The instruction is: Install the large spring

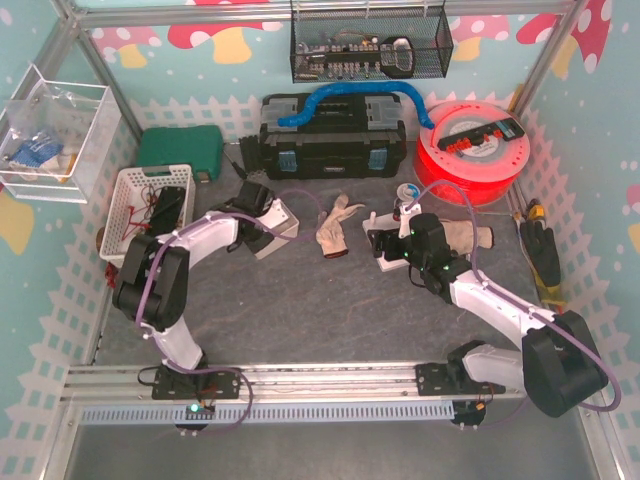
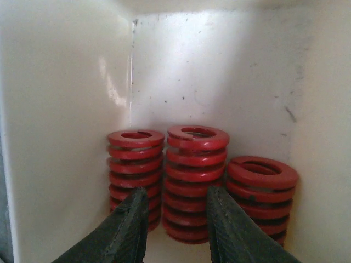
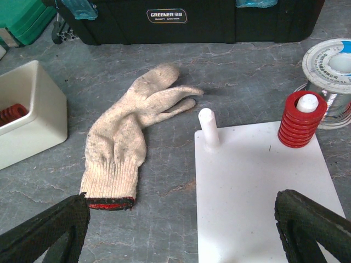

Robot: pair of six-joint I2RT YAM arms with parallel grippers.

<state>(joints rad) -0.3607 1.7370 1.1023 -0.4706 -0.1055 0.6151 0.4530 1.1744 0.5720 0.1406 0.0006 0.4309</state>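
Observation:
Three red springs lie on their sides in a white bin (image 2: 66,109). My left gripper (image 2: 178,192) is open inside the bin, its fingers on either side of the middle spring (image 2: 194,164), not closed on it. In the top view the left gripper (image 1: 258,200) is at the bin (image 1: 280,225). My right gripper (image 3: 184,211) is wide open and empty above the white plate (image 3: 258,203). The plate has a bare white peg (image 3: 208,127) and a second peg carrying a red spring (image 3: 298,123).
A knit glove (image 3: 123,139) lies left of the plate, between it and the bin (image 3: 33,109). A solder spool (image 3: 334,66) sits behind the plate. A black toolbox (image 1: 330,135), red cable reel (image 1: 472,150) and white basket (image 1: 150,205) line the back.

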